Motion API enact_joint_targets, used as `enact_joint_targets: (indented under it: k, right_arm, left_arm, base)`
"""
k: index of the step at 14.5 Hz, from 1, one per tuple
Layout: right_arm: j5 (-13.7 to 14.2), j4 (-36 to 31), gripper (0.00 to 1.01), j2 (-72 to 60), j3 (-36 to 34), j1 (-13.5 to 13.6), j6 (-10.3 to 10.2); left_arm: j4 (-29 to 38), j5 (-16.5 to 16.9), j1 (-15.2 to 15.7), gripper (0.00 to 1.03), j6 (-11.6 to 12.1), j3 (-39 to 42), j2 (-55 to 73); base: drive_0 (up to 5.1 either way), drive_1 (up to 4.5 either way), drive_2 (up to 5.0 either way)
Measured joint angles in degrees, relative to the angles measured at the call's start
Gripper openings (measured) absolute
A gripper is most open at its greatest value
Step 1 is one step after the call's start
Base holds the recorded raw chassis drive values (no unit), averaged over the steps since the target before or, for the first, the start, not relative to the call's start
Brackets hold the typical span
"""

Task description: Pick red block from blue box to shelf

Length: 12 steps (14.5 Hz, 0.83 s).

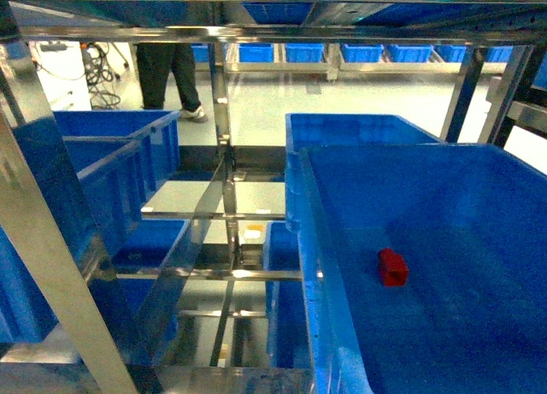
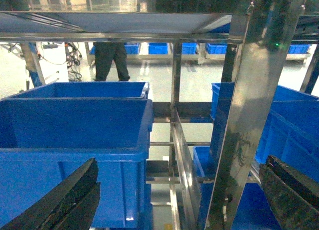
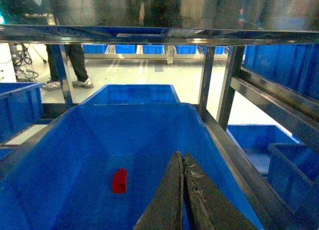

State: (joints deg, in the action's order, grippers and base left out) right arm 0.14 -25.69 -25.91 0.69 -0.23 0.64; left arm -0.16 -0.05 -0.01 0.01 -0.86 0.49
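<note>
While the red block point(image 1: 393, 267) lies alone on the floor of the blue box point(image 1: 479, 197), right of the scene's middle, my right pincer point(image 3: 183, 190) hovers above the box's near end with its jaws pressed together on nothing, the block to its left. My left pincer point(image 2: 169, 200) is spread wide, facing a shelf point(image 2: 244, 115) upright with a blue crate point(image 2: 75, 135) on the left. A person point(image 1: 171, 69) stands far behind.
</note>
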Motion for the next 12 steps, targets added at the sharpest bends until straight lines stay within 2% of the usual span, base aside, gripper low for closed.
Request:
enact_joint_targets:
  k: [11, 12]
  right_arm:
    - [0.0, 16.3, 0.02, 16.4, 0.0, 0.2, 0.0]
    - [-0.1, 26.0, 0.02, 25.7, 0.0, 0.2, 0.0]
  left_arm:
    - [0.0, 0.0, 0.0, 0.98, 0.0, 0.0, 0.0]
    - [0.0, 0.0, 0.0, 0.98, 0.0, 0.0, 0.0]
  base:
    - [0.0, 0.00, 0.0]
    - [0.0, 0.00, 0.0]
